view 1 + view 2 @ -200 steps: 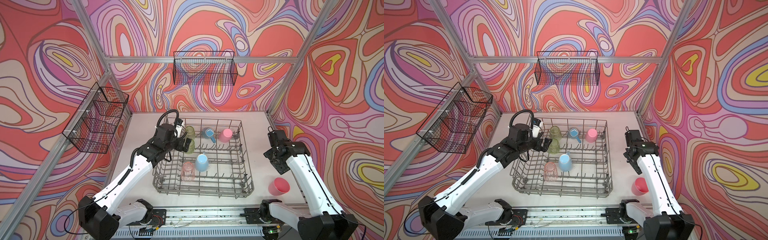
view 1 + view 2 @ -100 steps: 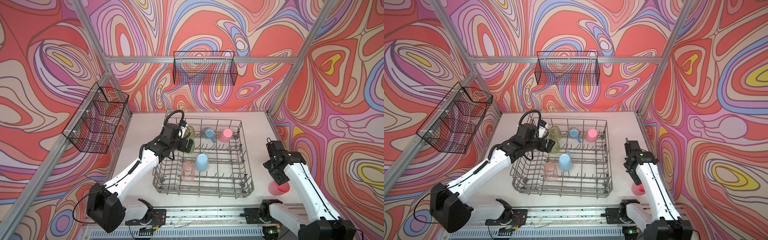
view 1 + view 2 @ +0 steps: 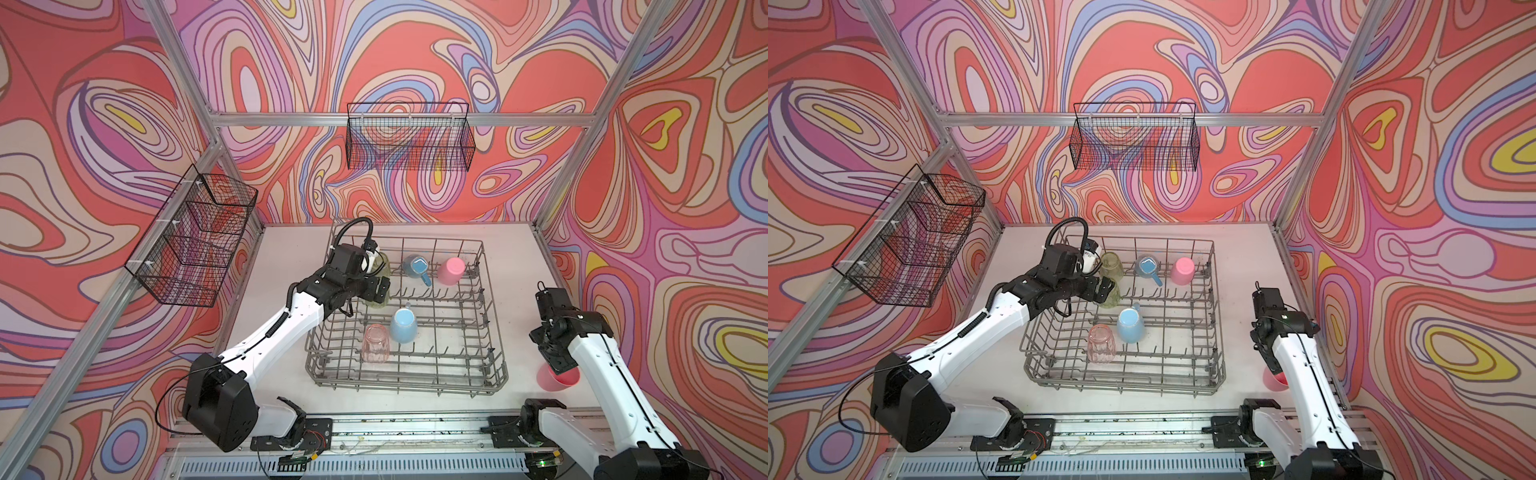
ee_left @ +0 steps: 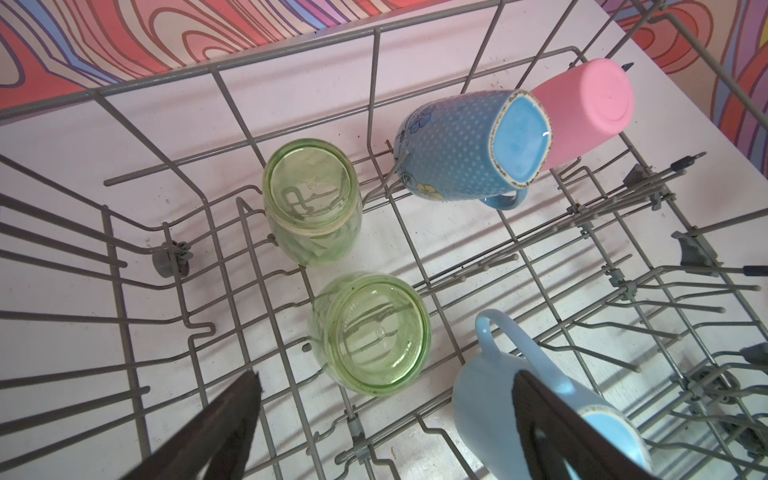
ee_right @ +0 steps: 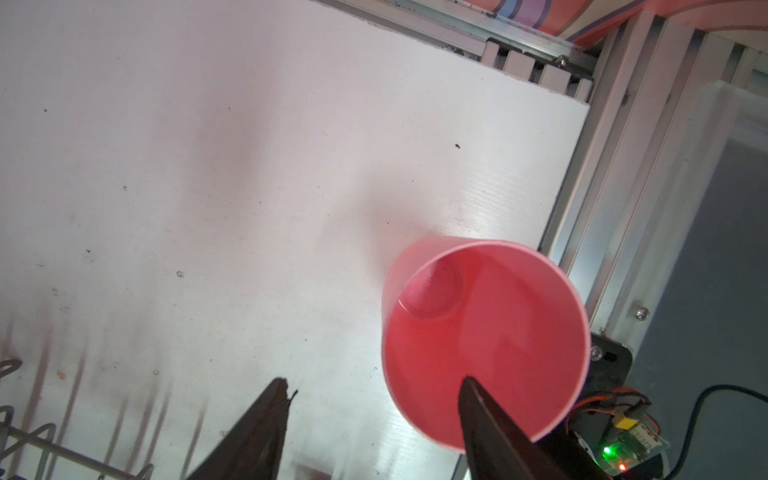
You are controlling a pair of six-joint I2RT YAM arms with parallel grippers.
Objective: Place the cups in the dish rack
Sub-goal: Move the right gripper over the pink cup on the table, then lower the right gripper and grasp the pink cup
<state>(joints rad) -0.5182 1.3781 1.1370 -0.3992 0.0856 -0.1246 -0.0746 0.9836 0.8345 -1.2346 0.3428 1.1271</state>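
White tabletop is occupied, at four o'clock of the dish rack, by one upright pink cup. Right gripper is spread astride its rim (one finger inside); the wall should be pinched squarely before lifting. Left gripper is held wide over the dish rack.

**A:** Both top views: mounted high at the cell's front, side by side, angled down toward the back wall. Distant, with the whole table in frame.
**B:** Wrist views?
**A:** Left: close above the dish rack, looking down into it. Right: close over the pink cup, facing the tabletop.
**B:** Overlap?
**A:** Rack wire shows in all four.
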